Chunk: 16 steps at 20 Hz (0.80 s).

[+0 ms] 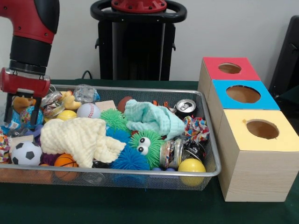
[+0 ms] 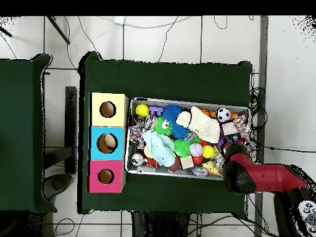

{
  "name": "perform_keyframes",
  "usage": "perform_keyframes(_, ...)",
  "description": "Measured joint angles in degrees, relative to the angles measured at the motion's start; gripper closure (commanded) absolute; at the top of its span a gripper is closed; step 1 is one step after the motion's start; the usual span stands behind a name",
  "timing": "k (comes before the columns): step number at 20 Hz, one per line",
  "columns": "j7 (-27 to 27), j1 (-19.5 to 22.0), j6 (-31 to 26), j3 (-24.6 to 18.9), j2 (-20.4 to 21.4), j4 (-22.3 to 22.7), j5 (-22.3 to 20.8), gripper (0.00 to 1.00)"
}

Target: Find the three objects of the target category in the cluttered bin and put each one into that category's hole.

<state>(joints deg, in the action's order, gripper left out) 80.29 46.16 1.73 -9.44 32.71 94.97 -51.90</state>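
The cluttered bin (image 1: 117,173) is a wide wire mesh basket, also seen from overhead (image 2: 185,100). It holds a baseball (image 1: 88,110), a soccer ball (image 1: 25,153), a basketball (image 1: 65,161), two yellow balls (image 1: 191,165), a cream cloth (image 1: 77,137), a mint cloth (image 1: 154,119), a green furry toy with eyes (image 1: 147,144), spiky balls, a can (image 1: 185,107) and a jar (image 1: 173,153). My gripper (image 1: 22,116) is open at the bin's left end in the front view, its fingers straddling a brown stuffed toy (image 1: 22,102). Overhead, the red arm (image 2: 247,173) hides it.
Three wooden boxes with round holes stand beside the bin: red top (image 1: 210,65), blue top (image 1: 222,86), yellow top (image 1: 238,135). Overhead they line the bin's left side, yellow top (image 2: 99,102) uppermost. The robot pedestal (image 1: 138,42) stands behind the bin.
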Motion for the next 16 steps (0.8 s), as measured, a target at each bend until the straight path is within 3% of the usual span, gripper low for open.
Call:
perform_keyframes(8, 0.0, 3.25, 0.52, -0.62, 0.69, 3.14, -1.17, 0.0)
perform_keyframes(16, 0.0, 11.43, 0.39, -7.07, 3.17, 7.96, -1.37, 0.0)
